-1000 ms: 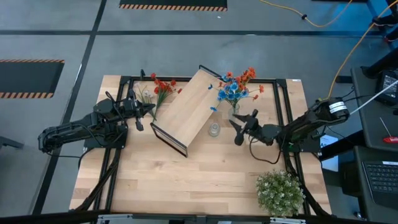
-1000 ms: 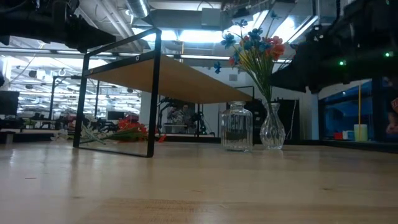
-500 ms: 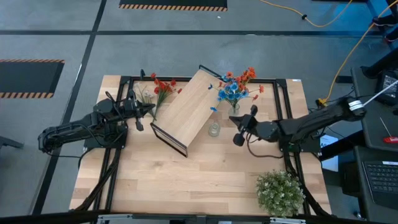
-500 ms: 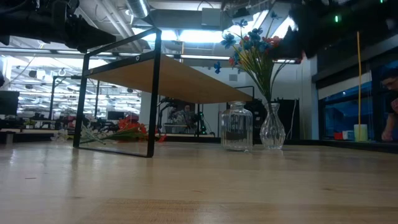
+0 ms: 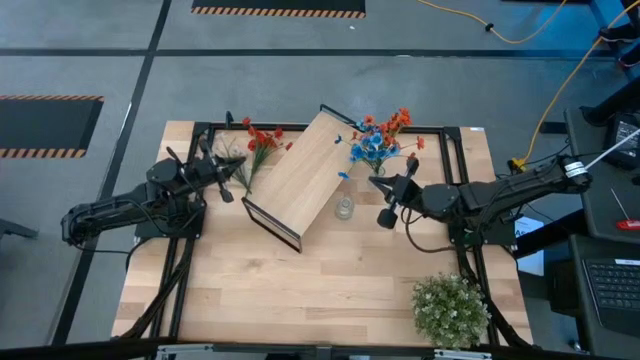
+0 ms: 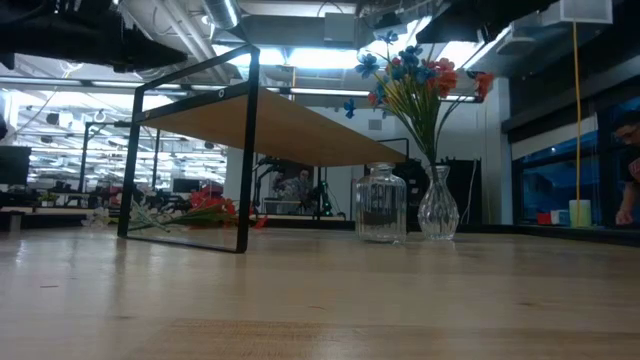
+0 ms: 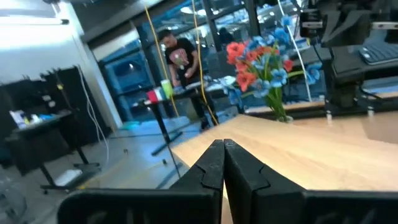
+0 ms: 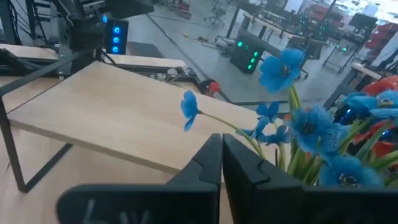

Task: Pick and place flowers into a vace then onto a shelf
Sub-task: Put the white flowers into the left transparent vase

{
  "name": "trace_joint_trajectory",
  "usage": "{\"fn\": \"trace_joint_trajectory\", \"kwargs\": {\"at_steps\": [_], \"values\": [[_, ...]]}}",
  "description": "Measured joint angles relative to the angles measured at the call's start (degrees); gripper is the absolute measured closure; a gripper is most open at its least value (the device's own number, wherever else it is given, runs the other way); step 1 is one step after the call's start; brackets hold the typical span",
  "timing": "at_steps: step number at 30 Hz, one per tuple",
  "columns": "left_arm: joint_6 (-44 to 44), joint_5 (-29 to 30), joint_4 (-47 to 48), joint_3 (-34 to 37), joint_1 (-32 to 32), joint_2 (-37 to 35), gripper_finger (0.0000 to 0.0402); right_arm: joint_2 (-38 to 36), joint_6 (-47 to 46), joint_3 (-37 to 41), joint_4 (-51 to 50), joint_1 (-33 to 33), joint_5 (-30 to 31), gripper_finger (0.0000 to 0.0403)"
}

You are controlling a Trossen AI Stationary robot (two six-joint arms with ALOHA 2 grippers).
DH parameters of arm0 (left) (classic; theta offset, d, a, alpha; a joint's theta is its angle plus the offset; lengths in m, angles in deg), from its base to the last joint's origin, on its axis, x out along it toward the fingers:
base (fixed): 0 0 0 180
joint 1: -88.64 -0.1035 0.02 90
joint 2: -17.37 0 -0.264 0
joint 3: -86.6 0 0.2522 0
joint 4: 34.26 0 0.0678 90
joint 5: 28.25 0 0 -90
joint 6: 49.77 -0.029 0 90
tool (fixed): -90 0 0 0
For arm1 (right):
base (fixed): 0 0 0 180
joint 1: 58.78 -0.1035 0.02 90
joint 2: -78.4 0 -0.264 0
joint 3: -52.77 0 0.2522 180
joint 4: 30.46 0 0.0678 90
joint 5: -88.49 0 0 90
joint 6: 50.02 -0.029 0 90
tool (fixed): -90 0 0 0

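Right end effector [image 5: 385, 188] fully closed, empty, beside flowers [image 5: 378, 143] in vase [image 6: 437, 204], near shelf [image 5: 300, 178]. Left end effector [image 5: 237, 172] closed, empty, by loose red sprigs [image 5: 262, 139] on tabletop [image 5: 320, 285].

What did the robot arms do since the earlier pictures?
The right gripper shut its fingers and rose higher beside the red and blue flowers in the clear glass vase; it holds nothing. The left gripper stayed shut by the loose red-orange flowers. The light-wood shelf and glass jar stayed put.
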Motion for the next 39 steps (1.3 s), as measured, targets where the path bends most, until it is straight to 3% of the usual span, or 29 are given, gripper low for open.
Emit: {"fn": "trace_joint_trajectory", "kwargs": {"at_steps": [5, 15, 20, 26, 30, 34, 39], "values": [[-1.1, 2.0, -1.2, 0.0, 0.0, 0.0, 0.0358, 0.0, 0.1, 0.0, -0.1, 0.5, 0.0, 0.0385], [-5.7, 3.7, -1.2, 0.0, 0.0, 0.0, 0.0197, 0.0, 1.2, 0.0, -0.1, 3.5, 0.0, 0.0384], [-5.7, 4.1, -2.0, 0.0, 0.0, 0.0, 0.0142, 0.0, 1.2, 0.0, -0.1, 3.8, 0.0, 0.0384], [-1.3, 10.3, -6.3, 0.0, 0.0, 0.9, 0.0124, 0.0, 2.6, 0.0, -0.1, 3.8, 0.0, 0.0384], [0.4, 15.7, -6.6, -0.9, 0.0, 6.0, 0.0126, 0.0, 4.1, 0.0, 0.0, 3.9, 0.0, 0.0384], [1.7, 17.0, -7.6, -6.7, 0.0, 15.0, 0.0127, 0.0, 3.4, 0.0, 0.0, 4.4, 0.1, 0.0384], [2.4, 28.7, -5.4, -15.9, 0.0, 23.2, 0.0127, 0.0, 0.5, 0.0, -0.1, 4.6, 0.1, 0.0384]]}}
